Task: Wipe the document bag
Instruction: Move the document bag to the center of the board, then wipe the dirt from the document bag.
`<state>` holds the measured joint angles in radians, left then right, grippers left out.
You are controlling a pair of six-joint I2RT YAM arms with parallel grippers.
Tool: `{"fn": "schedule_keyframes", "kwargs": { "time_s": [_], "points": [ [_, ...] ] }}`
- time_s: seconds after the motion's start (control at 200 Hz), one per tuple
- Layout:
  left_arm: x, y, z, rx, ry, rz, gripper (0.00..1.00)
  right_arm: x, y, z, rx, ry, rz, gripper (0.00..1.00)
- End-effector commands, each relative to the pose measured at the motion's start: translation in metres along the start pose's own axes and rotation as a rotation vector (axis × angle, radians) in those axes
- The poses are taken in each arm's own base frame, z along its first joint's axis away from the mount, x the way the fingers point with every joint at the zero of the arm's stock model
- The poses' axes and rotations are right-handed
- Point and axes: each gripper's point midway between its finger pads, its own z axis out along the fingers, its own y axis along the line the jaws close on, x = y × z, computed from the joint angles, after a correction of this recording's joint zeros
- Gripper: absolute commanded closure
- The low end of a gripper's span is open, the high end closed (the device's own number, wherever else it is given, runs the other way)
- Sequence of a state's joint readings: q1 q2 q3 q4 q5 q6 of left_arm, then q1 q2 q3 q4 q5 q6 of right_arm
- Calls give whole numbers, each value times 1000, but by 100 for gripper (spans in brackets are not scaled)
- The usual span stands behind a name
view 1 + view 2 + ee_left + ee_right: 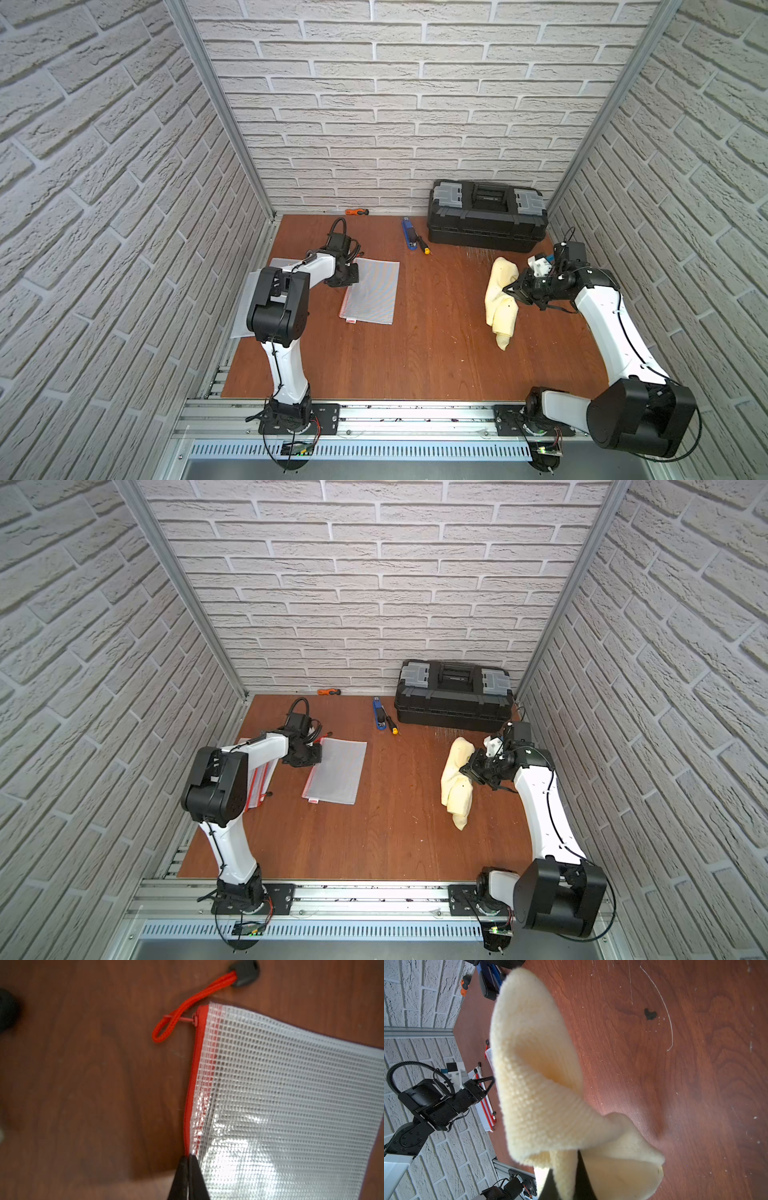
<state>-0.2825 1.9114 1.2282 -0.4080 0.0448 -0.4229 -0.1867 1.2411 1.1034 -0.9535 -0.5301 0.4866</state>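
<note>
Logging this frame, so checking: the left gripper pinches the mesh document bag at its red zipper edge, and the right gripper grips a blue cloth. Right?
Only the colour is wrong: the right wrist view shows the cloth is pale yellow, not blue. The left gripper does pinch the mesh document bag at its red zipper edge, and the right gripper grips the cloth.

Black toolbox [486, 220]; blue stapler [409, 235]; screwdriver [423, 245]
</note>
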Motion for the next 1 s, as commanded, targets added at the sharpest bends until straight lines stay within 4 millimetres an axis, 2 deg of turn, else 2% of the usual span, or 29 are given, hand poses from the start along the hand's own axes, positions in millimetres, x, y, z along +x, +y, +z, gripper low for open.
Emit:
{"fn": "schedule_keyframes", "kwargs": {
  "time_s": [0.0, 0.08, 0.18, 0.27, 0.33, 0.5, 0.57, 0.73, 0.855, 0.995],
  "points": [
    [21, -46, -15, 29, 16, 79, 100, 2, 15, 0, -22, -2, -51, 98],
    [28, -82, -25, 55, -6, 115, 100, 11, 32, 13, -69, 28, -91, 98],
    [37, -129, -31, 131, -26, 126, 100, 32, 59, 37, -105, 100, -173, 98],
    [44, -156, -34, 147, -39, 130, 100, 57, 76, 65, -86, 175, -245, 98],
    [48, -166, -34, 153, -45, 117, 100, 75, 84, 87, -72, 227, -271, 98],
    [53, -182, -33, 162, -82, 58, 100, 112, 89, 145, -3, 325, -265, 98],
    [55, -180, -33, 138, -107, 33, 100, 127, 94, 166, 15, 361, -278, 98],
    [66, -176, -27, 127, -106, 4, 100, 154, 90, 212, 101, 453, -285, 98],
    [77, -177, -24, 134, -85, 12, 100, 154, 85, 235, 134, 474, -261, 98],
    [90, -177, -21, 133, -69, 17, 100, 135, 78, 238, 164, 458, -240, 98]
  ]
}}
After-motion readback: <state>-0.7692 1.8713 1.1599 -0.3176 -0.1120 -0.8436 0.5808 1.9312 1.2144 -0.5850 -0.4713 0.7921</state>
